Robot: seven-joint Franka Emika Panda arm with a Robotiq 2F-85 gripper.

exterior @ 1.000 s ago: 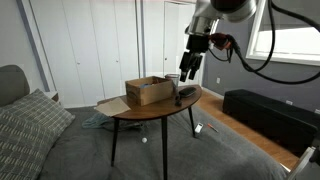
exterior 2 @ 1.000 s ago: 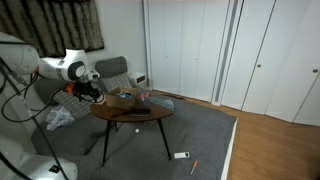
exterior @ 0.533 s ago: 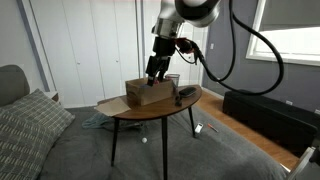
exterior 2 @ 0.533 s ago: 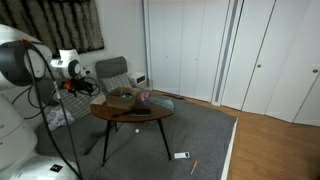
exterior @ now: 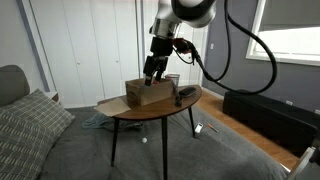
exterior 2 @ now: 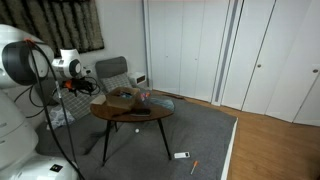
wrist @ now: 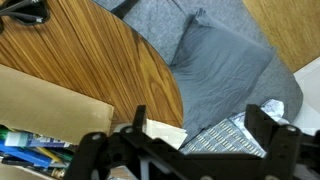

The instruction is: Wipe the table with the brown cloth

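Note:
The small oval table (exterior: 165,106) has a dark reddish wooden top and thin black legs; it shows in both exterior views (exterior 2: 160,110) and in the wrist view (wrist: 90,55). The brown cloth (exterior: 108,105) lies flat and pale at the table's edge beside the cardboard box. In the wrist view the cloth (wrist: 165,134) shows just under one finger. My gripper (exterior: 150,72) hangs beside the box, out past the table's edge near the cloth. Its fingers (wrist: 200,130) are spread wide with nothing between them.
An open tan cardboard box (exterior: 147,92) with items inside stands on the table (wrist: 40,100). A black object (exterior: 186,95) lies at the table's other end (wrist: 25,10). A grey sofa with a striped cushion (exterior: 35,125) is close by. White closet doors (exterior 2: 200,50) stand behind.
Over the last second the arm swung from above the black object's end of the table to beside the box, past the table's edge. In the last half second it barely moved.

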